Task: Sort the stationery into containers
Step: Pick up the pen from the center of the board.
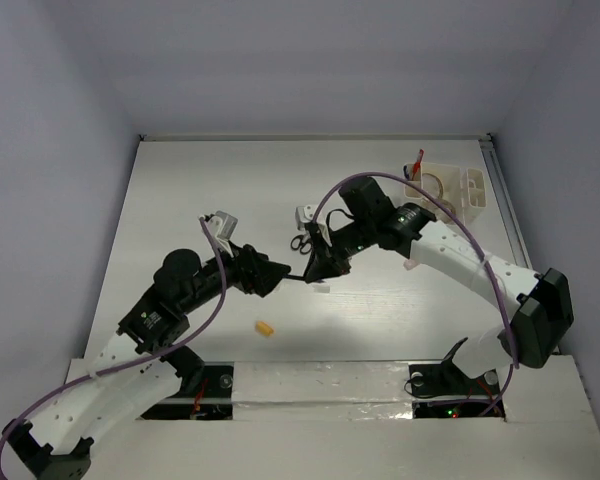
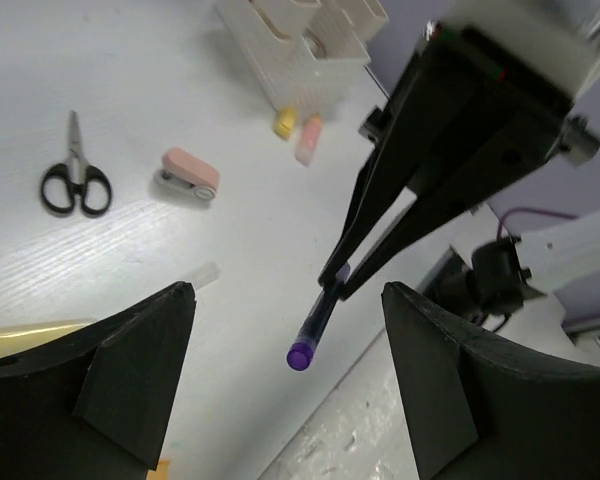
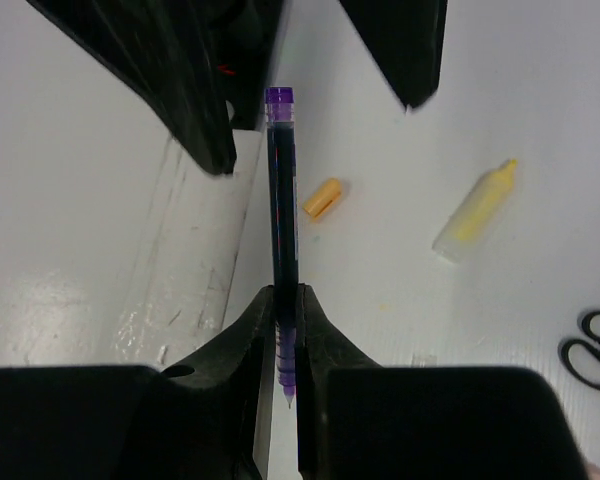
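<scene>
1. Nearest the camera, well to the near side of the organiser [image 1: 448, 190], the arm bases sit on a pale strip with a shiny taped seam [image 1: 320, 385].
2. A small orange cap [image 1: 265, 327] lies on the white table [image 1: 180, 200], to the near left of the organiser.
3. The left gripper [image 2: 288, 295] is spread wide and holds nothing. Its fingers flank the capped end of the purple pen [image 3: 280, 180] without touching it.
4. The right gripper [image 3: 283, 295] pinches that pen by its other end. It holds the pen above the table, left of the organiser and nearer.
5. A yellow marker [image 3: 475, 212], black scissors [image 2: 75, 185] and a small pink stapler [image 2: 188, 175] lie flat, left of the organiser.
6. The organiser stands near the far right corner with a red pen [image 1: 418, 160] sticking up from it. A yellow block [image 2: 283, 123] and a pink block [image 2: 308, 140] lie just beside its wall.
7. Plain pale lilac walls [image 1: 310, 60] close in the table beyond the organiser and on both sides.
</scene>
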`<state>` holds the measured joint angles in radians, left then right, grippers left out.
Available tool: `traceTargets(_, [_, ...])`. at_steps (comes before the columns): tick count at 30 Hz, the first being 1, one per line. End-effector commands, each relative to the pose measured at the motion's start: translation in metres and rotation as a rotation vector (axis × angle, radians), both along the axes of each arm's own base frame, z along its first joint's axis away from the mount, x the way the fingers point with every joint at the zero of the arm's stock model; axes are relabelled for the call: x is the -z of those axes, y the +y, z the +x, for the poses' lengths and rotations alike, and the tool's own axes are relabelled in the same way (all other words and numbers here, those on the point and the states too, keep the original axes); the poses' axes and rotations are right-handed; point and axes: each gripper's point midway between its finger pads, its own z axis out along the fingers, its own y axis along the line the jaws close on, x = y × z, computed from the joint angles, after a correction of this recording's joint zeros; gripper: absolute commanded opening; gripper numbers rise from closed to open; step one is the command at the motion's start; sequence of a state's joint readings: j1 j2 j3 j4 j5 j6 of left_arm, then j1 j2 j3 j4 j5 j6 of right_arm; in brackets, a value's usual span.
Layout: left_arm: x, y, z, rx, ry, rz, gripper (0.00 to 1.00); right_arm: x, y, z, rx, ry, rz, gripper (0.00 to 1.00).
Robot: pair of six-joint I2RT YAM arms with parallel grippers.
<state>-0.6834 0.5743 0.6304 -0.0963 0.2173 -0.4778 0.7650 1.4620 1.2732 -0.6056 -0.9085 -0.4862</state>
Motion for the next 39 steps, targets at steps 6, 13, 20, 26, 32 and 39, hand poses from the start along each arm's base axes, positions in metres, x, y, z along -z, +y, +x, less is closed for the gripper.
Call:
traceTargets(6, [-0.014,-0.031,-0.033,0.312,-0.027,0.03,0.64,-0.034,0.007,-0.014,-0.141,0.034,0.075,0.0])
traceTargets(13, [-0.004,-0.039,-0.048,0.445,0.007,0.075,0.36,-0.027,0.01,-0.009,-0.142,0.053,0.046,0.0])
traceTargets(20, [0.005,-0.037,-0.052,0.468,0.028,0.102,0.15,-0.02,0.012,-0.005,-0.135,0.06,0.023,0.0])
traceTargets(26, [0.007,-0.036,-0.051,0.46,0.029,0.12,0.0,-0.021,0.012,-0.004,-0.125,0.05,0.025,0.0])
traceTargets(32, [0.001,-0.033,-0.043,0.409,-0.006,0.117,0.0,-0.025,0.013,0.004,-0.07,0.005,0.034,0.0])
traceTargets(39, [0.001,-0.028,-0.017,0.227,0.014,0.054,0.0,-0.06,0.005,0.032,0.12,-0.112,0.205,0.48])
